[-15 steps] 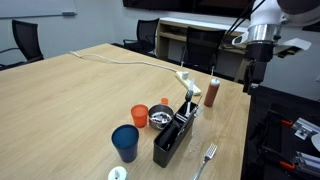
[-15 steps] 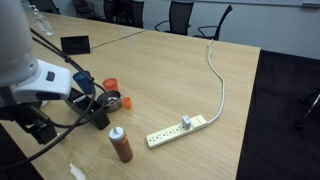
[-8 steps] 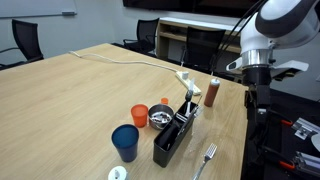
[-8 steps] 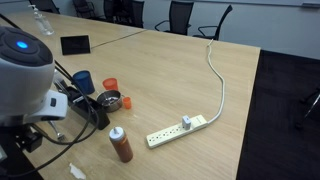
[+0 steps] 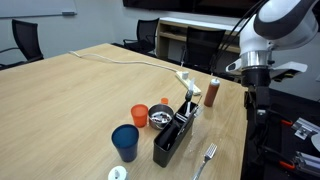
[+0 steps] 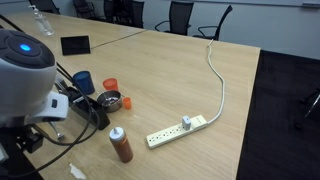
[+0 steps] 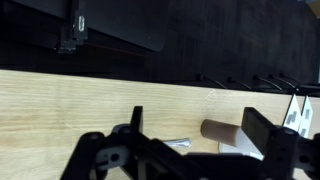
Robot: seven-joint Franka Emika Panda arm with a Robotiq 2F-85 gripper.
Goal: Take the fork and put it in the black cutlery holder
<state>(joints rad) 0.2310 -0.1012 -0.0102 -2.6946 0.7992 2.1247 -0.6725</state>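
**Pincer** (image 5: 252,108): hangs high past the tabletop edge, well apart from every object. In the wrist view its two fingers (image 7: 136,122) stand wide of each other, so I log it as spread and holding nothing.

**Fork** (image 5: 207,158): lies flat on the tabletop (image 5: 70,100) near the edge, beside the black cutlery holder (image 5: 172,138) but not touching it.

**Black cutlery holder**: stands upright. A pale-handled utensil (image 5: 188,104) sticks out of the end nearer the bottle.

**Step in hand (my judgement)**: the approach to the fork, with nothing of the task done yet.
- I would bring the pincer over the middle of the handle.
- I would turn the wrist so the fingers straddle the handle across its width.
- I would go down until the tips almost meet the wood, then close slowly.
- Thin polished metal lying flat is likely to skid or pivot, so a centred grip matters.
- The descent should stay clear of the holder's wall.
- For the drop I would pick a free compartment.

**Surface**: a long, smooth, pale wood-grain tabletop. It also carries:
- a blue cup (image 5: 125,142)
- an orange cup (image 5: 139,116)
- a small metal cup (image 5: 159,120)
- a brown bottle (image 6: 121,146)
- a white power strip (image 6: 178,130) with its cable (image 6: 215,70) trailing away

**Room**: a meeting room with dark office chairs (image 6: 182,15) along the far side.
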